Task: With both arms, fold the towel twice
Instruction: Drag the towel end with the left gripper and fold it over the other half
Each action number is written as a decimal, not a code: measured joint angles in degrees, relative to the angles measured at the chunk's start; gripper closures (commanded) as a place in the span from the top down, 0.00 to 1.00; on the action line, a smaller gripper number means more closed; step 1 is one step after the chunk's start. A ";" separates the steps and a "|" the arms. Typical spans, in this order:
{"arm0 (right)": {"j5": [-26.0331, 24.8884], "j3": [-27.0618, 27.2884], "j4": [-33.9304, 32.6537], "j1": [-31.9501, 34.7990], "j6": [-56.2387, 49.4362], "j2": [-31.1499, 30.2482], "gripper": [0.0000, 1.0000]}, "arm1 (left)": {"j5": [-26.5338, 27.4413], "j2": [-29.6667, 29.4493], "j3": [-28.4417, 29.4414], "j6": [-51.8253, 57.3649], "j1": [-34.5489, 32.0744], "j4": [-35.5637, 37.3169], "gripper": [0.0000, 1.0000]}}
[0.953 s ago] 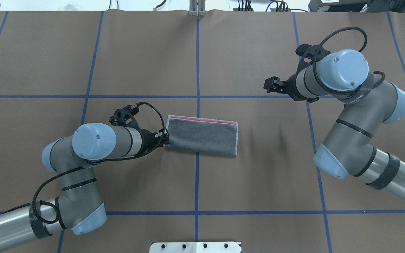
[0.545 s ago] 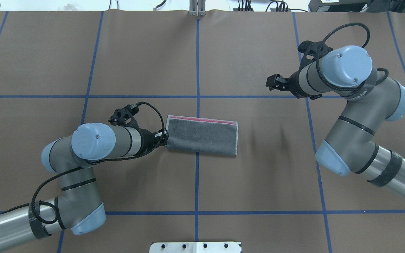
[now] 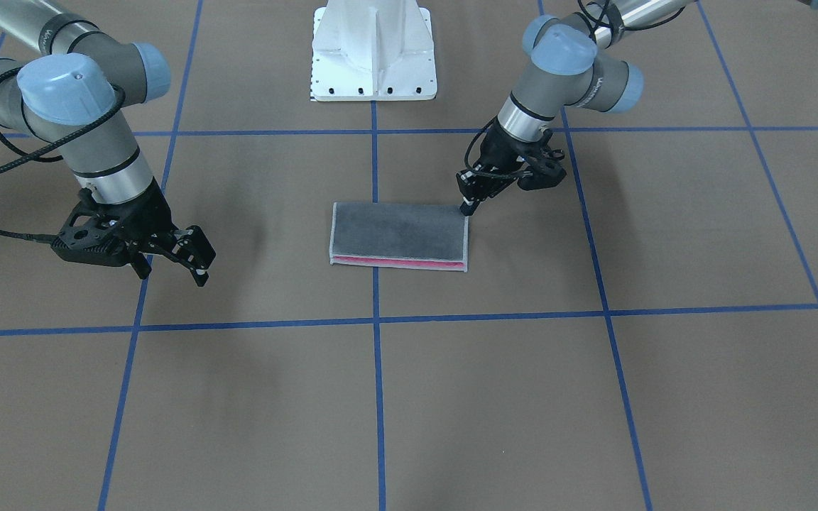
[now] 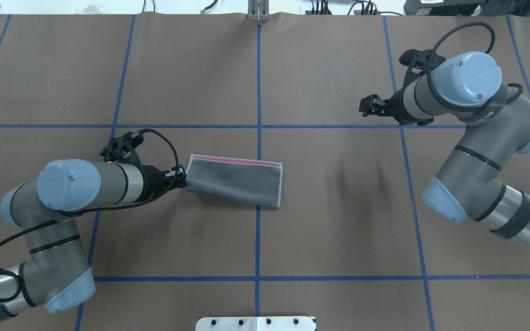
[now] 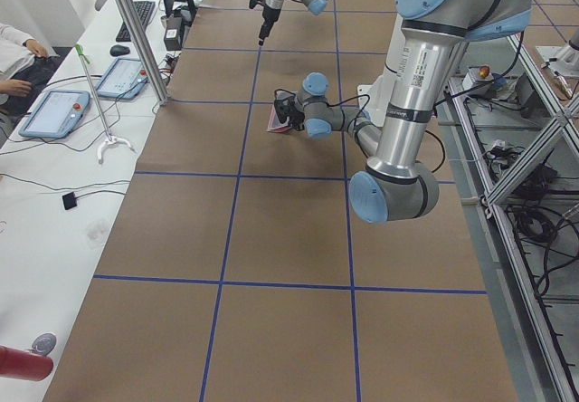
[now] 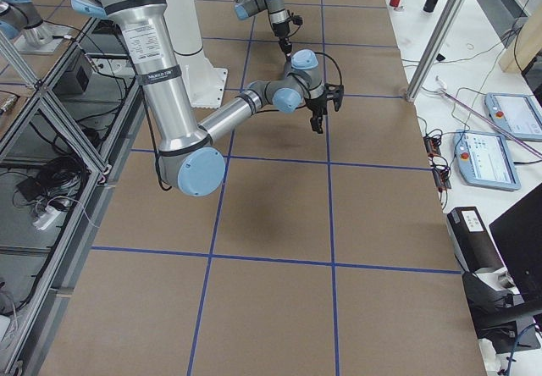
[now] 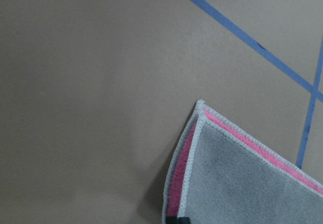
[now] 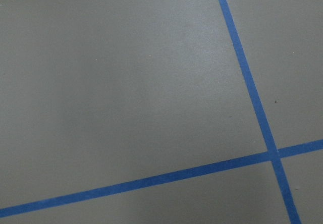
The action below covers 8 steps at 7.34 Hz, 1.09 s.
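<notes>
The towel [image 4: 235, 180] lies folded into a long strip, dark grey face up, with a pink band along its far edge [image 3: 398, 233]. My left gripper [image 4: 183, 180] is shut on the strip's left short end; in the front view it pinches that end's corner [image 3: 467, 207]. In the left wrist view the towel's [image 7: 242, 183] two layers show, pink between white stitched edging, and a fingertip [image 7: 177, 219] sits at the bottom edge. My right gripper [image 3: 196, 264] hangs open over bare table, far from the towel [image 4: 367, 105].
Blue tape lines [image 4: 258, 92] divide the brown table cover into squares. The white pedestal base [image 3: 373, 64] stands at the robot's side. A side desk holds tablets [image 5: 54, 112], and a person's hands [image 5: 14, 62] rest there.
My left arm has drawn back to the left, dragging the towel with it by roughly a third of its length. The right arm has drifted slightly further right and away.
</notes>
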 measured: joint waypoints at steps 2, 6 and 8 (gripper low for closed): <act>0.14 -0.01 0.13 0.50 -0.79 -0.86 1.00 | -0.03 5.90 -4.07 5.29 -2.48 0.05 0.00; 0.10 0.14 0.27 0.63 -0.92 -1.18 1.00 | 1.89 2.46 -5.64 7.32 -2.20 4.76 0.00; 0.10 0.16 0.28 0.57 -0.92 -1.21 1.00 | 4.61 -4.96 -4.98 7.27 0.91 12.94 0.00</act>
